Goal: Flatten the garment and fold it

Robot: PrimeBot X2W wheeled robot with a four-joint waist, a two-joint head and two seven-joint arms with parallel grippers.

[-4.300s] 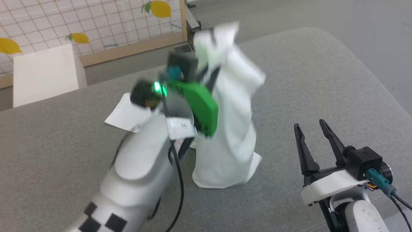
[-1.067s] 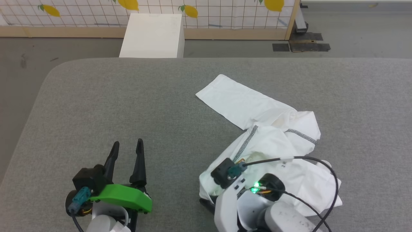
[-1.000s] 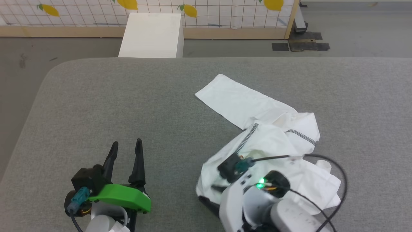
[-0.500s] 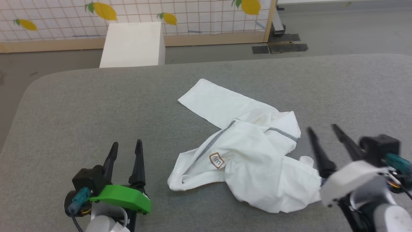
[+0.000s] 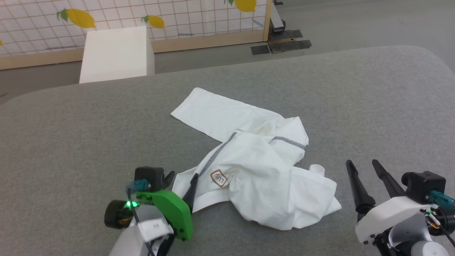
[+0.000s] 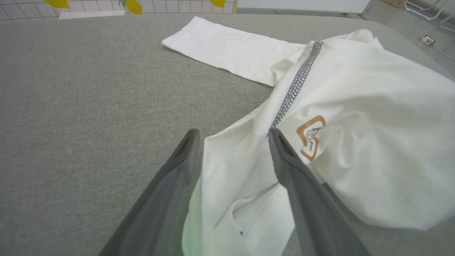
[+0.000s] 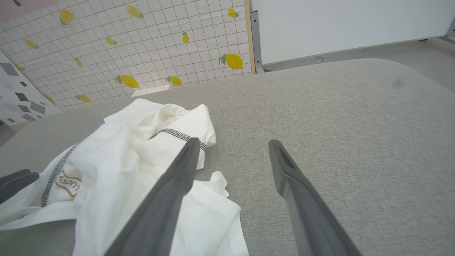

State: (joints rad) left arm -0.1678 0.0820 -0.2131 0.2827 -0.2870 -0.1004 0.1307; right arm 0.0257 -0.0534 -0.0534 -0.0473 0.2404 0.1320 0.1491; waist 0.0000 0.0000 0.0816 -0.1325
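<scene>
The white garment (image 5: 263,167) lies crumpled on the grey padded surface (image 5: 71,135), one sleeve (image 5: 213,113) stretched flat toward the far left. Dark dotted stitching runs down to a yellowish label (image 5: 218,177). My left gripper (image 5: 183,179) is open at the garment's near-left edge. In the left wrist view that gripper (image 6: 233,135) has the cloth's edge (image 6: 227,167) lying between its fingers, with the label (image 6: 311,137) just right of them. My right gripper (image 5: 362,164) stands open to the right of the garment, with nothing between the fingers (image 7: 233,143).
A white box (image 5: 113,53) stands on the floor beyond the far edge, in front of a lemon-patterned grid panel (image 5: 177,14). The padded surface rounds off at the far right corner (image 5: 423,57). Bare grey surface stretches right of the garment.
The camera has swung, shifting the scene left. My right gripper has come off the garment and drawn back to the right, open. My left gripper has moved right onto the garment's near-left edge.
</scene>
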